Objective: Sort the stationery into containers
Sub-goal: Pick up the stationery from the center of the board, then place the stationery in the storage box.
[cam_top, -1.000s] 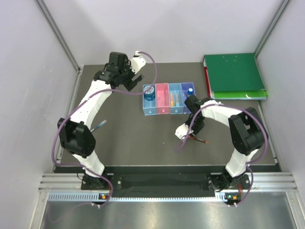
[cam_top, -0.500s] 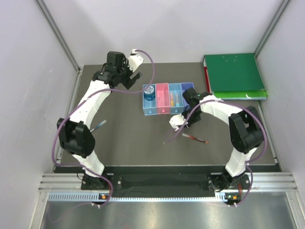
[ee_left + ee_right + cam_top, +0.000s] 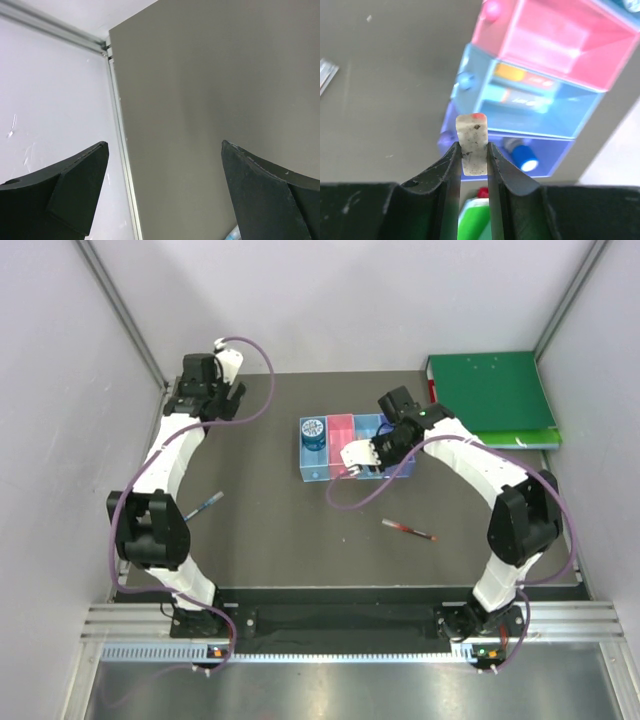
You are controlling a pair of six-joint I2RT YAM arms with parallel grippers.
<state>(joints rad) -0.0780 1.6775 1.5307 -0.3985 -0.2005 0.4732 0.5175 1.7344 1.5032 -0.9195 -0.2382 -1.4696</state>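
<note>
The small white eraser (image 3: 471, 132), a red mark on its top end, stands upright, clamped between the two fingers of the right gripper (image 3: 472, 155) and clear of the bench (image 3: 270, 530). In the wrist view it hangs at the row of trays, in line with the near walls of the light blue tray (image 3: 475, 87) and the purple tray (image 3: 451, 137), with the pink tray (image 3: 545, 45) further along. The light blue one already holds a marker-like item, and the purple one holds the blue-capped bottle (image 3: 524, 158). So the step in hand looks like the carry-and-drop of the eraser. The next move calls for settling it squarely over one tray's opening, which one I cannot tell, then parting the fingers low enough that it does not bounce off a rim. A red pen (image 3: 408, 530) and a blue pen (image 3: 203, 505) lie loose on the bench, not yet sorted. The left gripper (image 3: 164, 145) hangs spread wide and empty near the far left corner.
</note>
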